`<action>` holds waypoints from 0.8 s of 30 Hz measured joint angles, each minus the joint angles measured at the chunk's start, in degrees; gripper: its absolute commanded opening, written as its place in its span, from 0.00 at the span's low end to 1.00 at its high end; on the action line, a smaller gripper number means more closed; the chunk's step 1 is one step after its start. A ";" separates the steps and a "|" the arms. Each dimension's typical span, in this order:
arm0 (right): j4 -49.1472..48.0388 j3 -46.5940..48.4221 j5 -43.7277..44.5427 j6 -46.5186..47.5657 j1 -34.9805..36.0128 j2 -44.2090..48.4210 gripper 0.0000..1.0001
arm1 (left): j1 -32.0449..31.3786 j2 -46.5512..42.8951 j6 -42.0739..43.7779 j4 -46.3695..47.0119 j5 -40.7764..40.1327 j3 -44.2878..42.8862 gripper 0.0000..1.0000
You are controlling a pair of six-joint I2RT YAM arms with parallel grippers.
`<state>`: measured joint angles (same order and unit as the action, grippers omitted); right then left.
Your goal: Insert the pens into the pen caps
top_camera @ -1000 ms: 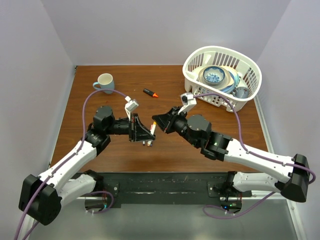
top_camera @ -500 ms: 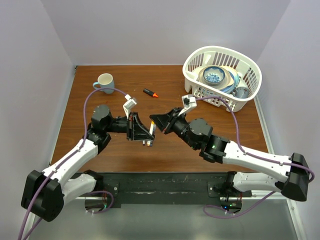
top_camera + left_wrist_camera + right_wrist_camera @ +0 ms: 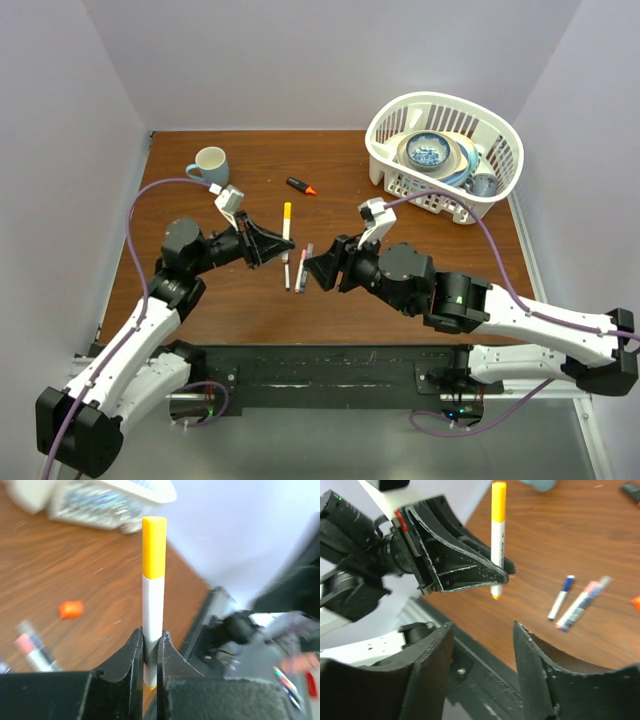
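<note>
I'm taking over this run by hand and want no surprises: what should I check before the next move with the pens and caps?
1. Left claw grip on the yellow-capped pen: ok, the barrel is pinched between its fingers.
2. Yellow cap seated: ok, it looks flush with the barrel.
3. Right claw open and empty: ok.
4. Right claw apart from the held pen: ok, a gap shows in the right wrist view.
5. Blue-topped pen and pink-topped pen on the table fully capped: cannot tell, too blurred.
</note>
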<state>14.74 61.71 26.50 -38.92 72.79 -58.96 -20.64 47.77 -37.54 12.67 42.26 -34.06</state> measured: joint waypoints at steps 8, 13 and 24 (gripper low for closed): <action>5.14 -0.96 4.50 1.51 -0.17 3.85 0.61 | 0.00 9.46 6.69 -20.15 -20.04 -1.16 0.00; 7.04 -4.02 5.88 1.49 -0.17 5.57 0.62 | 0.00 18.82 7.19 -26.14 -28.30 -1.29 0.00; 9.05 -4.57 8.83 2.62 -0.17 6.51 0.63 | -1.18 29.53 6.49 -26.18 -34.73 -1.36 0.20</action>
<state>23.79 57.14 35.33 -36.29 72.62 -52.45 -21.82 77.30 -31.05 -13.52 7.53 -35.42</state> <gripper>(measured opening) 0.626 0.165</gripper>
